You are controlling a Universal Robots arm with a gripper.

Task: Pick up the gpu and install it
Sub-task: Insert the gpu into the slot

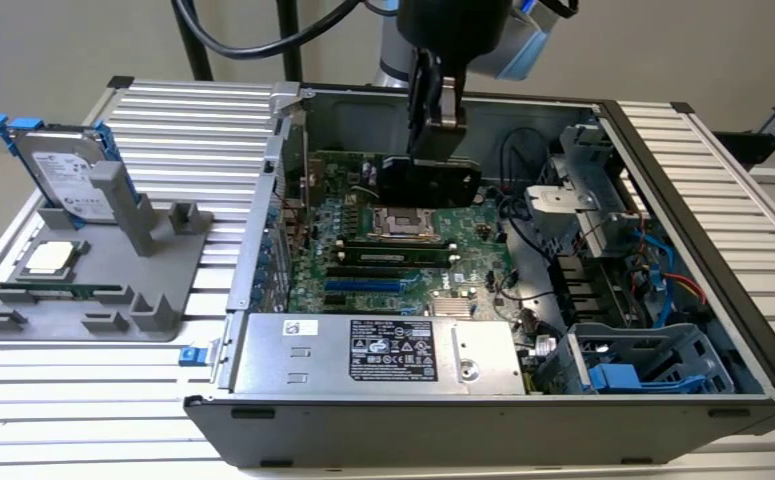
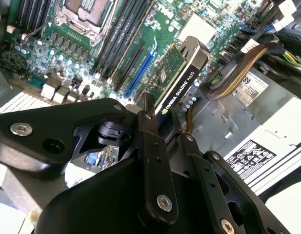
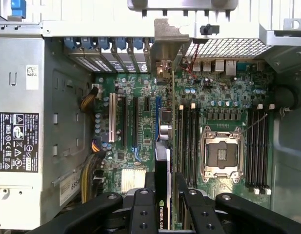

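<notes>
My gripper (image 1: 437, 140) reaches down into the open computer case (image 1: 494, 415) and is shut on the gpu (image 1: 427, 183), a black-faced card held on edge above the green motherboard (image 1: 360, 265). In the second wrist view the gpu (image 2: 184, 68) sticks out from between the fingers (image 2: 151, 146), green board on one face and black cooler on the other. In the first wrist view the gpu (image 3: 161, 163) is seen edge-on, running beside the blue slot (image 3: 157, 117), its silver bracket (image 3: 165, 46) at the case's rear wall. I cannot tell whether the card touches the slot.
The empty CPU socket (image 1: 398, 222) and memory slots lie close beside the card. A power supply (image 1: 374, 350) and blue drive cage (image 1: 634, 375) fill the case's near side, with cables (image 1: 547, 250) between. Outside, a grey stand (image 1: 80, 300) holds a hard drive (image 1: 67, 175) and a CPU chip (image 1: 47, 258).
</notes>
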